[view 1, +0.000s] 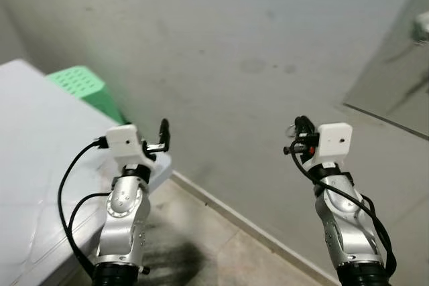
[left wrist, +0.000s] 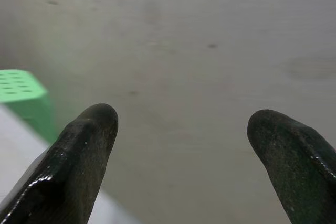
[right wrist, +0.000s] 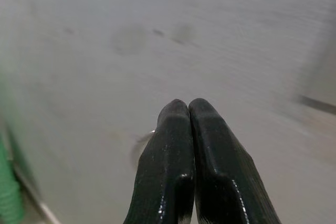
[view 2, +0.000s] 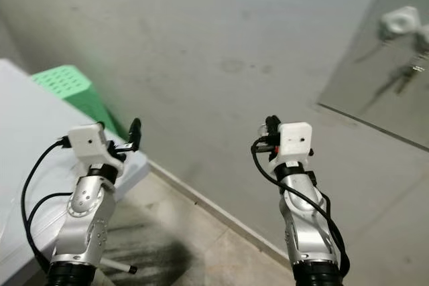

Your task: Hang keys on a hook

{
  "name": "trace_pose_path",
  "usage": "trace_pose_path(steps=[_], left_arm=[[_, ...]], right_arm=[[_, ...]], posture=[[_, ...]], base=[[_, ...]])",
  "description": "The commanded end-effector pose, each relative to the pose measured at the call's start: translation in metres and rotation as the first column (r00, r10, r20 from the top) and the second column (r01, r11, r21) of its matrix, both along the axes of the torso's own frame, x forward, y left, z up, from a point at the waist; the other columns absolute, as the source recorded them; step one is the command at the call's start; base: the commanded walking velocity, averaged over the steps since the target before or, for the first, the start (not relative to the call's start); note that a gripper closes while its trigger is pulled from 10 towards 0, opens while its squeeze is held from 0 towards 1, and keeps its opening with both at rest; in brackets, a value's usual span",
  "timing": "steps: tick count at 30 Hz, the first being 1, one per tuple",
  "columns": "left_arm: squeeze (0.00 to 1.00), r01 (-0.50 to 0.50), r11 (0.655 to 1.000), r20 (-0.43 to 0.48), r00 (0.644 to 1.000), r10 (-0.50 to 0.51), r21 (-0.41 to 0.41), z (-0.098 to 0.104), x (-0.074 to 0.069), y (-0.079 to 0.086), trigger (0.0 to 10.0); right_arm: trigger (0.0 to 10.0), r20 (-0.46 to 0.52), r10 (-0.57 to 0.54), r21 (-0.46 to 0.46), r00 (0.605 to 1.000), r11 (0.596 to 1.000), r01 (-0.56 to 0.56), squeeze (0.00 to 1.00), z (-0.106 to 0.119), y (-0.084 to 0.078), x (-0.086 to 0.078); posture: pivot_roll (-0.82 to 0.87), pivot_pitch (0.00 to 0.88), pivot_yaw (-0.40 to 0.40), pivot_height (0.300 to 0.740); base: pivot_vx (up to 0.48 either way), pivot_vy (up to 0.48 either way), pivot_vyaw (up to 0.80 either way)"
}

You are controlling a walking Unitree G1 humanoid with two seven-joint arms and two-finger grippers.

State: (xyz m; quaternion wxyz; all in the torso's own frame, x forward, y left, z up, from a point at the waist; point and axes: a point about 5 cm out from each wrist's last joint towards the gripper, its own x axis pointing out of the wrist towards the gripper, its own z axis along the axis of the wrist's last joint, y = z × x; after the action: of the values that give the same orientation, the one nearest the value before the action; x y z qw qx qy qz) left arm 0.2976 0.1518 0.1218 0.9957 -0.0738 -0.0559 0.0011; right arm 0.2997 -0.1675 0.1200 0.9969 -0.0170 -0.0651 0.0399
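Meanwhile, the right gripper (right wrist: 188, 109), fingers pressed together with a metal ring (right wrist: 137, 148) just behind their tips, faces the wall (view 1: 221, 45), far right of which the hook (view 2: 402, 19) sits; the left gripper (left wrist: 181, 124) gapes.

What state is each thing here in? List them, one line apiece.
Left gripper: open, empty.
Right gripper: shut, apparently pinching a metal ring.
Green crate: upright.
White hook: mounted high on the right, too blurred to tell if loaded.
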Motion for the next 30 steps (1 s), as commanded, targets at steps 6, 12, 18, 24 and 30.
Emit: trace_pose_path(steps=[6,12,18,24,30], left_arm=[[0.00,0.019,1.000,0.000,1.000,-0.019,0.009,0.0036,-0.0015,-0.0061,10.0],[0.00,0.023,1.000,-0.004,1.000,-0.023,0.002,0.0043,-0.0014,-0.0068,10.0],[0.00,0.038,0.999,-0.004,0.999,-0.038,0.011,0.0048,-0.0017,-0.0086,10.0],[0.00,0.051,0.998,-0.009,0.999,-0.051,0.037,0.0055,-0.0009,-0.0081,10.0],[0.00,0.037,0.999,-0.015,0.999,-0.037,-0.019,0.0055,0.0009,-0.0062,10.0]], right_arm=[[10.0,0.020,-0.002,0.004,1.000,1.000,0.002,0.00,0.0059,0.0022,-0.0005],[10.0,0.020,-0.003,0.005,1.000,1.000,0.002,0.00,0.0070,0.0025,-0.0010],[10.0,0.022,-0.005,0.002,1.000,1.000,0.004,0.00,0.0075,0.0019,-0.0016],[10.0,0.023,-0.005,0.003,1.000,1.000,0.005,0.00,0.0082,0.0028,-0.0018],[10.0,0.020,-0.007,0.005,1.000,1.000,0.007,0.00,0.0076,0.0035,-0.0021]], posture=[[0.02,0.000,-0.040,0.740],[0.02,0.000,-0.041,0.740],[0.01,0.000,-0.042,0.740],[0.01,0.000,-0.037,0.740],[0.01,0.000,-0.036,0.740]], base=[[0.000,0.000,-0.77],[0.000,0.000,-0.77],[0.000,0.000,-0.77],[0.000,-0.044,-0.77],[0.000,-0.400,-0.77]])
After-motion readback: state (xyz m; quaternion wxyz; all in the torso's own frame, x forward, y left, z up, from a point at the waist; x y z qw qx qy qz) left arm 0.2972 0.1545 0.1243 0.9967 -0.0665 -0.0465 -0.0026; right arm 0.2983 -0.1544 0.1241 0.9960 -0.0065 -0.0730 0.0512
